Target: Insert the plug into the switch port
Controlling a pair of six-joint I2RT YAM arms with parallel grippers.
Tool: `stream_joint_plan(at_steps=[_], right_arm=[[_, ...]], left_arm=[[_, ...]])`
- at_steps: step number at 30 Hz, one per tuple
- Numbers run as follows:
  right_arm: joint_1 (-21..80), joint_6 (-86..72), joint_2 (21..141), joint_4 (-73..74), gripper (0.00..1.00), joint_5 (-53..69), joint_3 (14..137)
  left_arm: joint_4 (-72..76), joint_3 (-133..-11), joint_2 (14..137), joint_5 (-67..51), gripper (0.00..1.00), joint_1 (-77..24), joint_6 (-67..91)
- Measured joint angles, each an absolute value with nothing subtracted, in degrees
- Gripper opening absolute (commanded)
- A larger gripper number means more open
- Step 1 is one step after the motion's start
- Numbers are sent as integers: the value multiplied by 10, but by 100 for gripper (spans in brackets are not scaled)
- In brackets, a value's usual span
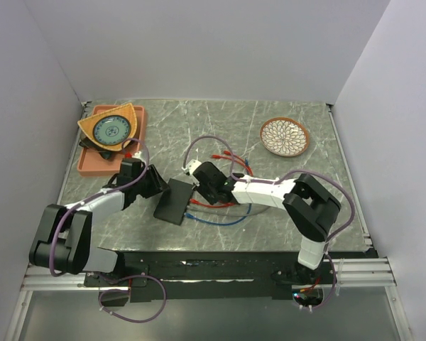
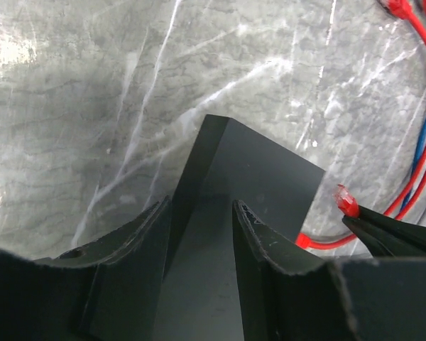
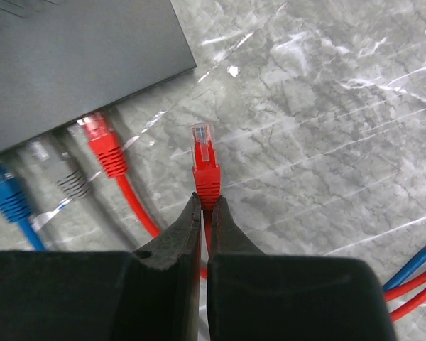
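Observation:
The black switch box [image 1: 174,201] lies mid-table. My left gripper [image 2: 199,206] is closing its fingers on the box's near end [image 2: 255,167]. Along one long edge [image 3: 138,92] runs the row of switch ports, and their openings do not show. A blue [image 3: 3,188], a grey [image 3: 46,160] and a red plug [image 3: 99,138] sit in that row. My right gripper [image 3: 206,201] is shut on the boot of a loose red plug [image 3: 204,160]. Its clear tip points toward the box and stops short of the edge, to the right of the seated red plug. The same plug [image 2: 346,200] shows beside the box in the left wrist view.
An orange tray [image 1: 92,162] with a triangular patterned plate [image 1: 112,126] stands at the back left. A patterned bowl [image 1: 285,136] is at the back right. Red and blue cables [image 1: 220,215] loop on the marble to the right of the box, with more red leads [image 1: 231,158] behind the right gripper.

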State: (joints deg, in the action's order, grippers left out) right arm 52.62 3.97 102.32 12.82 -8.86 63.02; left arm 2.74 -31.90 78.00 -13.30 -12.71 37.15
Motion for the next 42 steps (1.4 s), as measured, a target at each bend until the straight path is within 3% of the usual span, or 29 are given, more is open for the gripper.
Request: stream_joint_plan(at_steps=[10, 24, 42], right_arm=[[546, 55, 1092, 130, 0, -131, 677], [552, 62, 1056, 103, 0, -121, 625], [552, 48, 1036, 85, 0, -98, 598]], left_arm=[[69, -314, 824, -156, 43, -127, 372], [127, -318, 861, -195, 37, -123, 373], [143, -320, 872, -203, 37, -123, 378]])
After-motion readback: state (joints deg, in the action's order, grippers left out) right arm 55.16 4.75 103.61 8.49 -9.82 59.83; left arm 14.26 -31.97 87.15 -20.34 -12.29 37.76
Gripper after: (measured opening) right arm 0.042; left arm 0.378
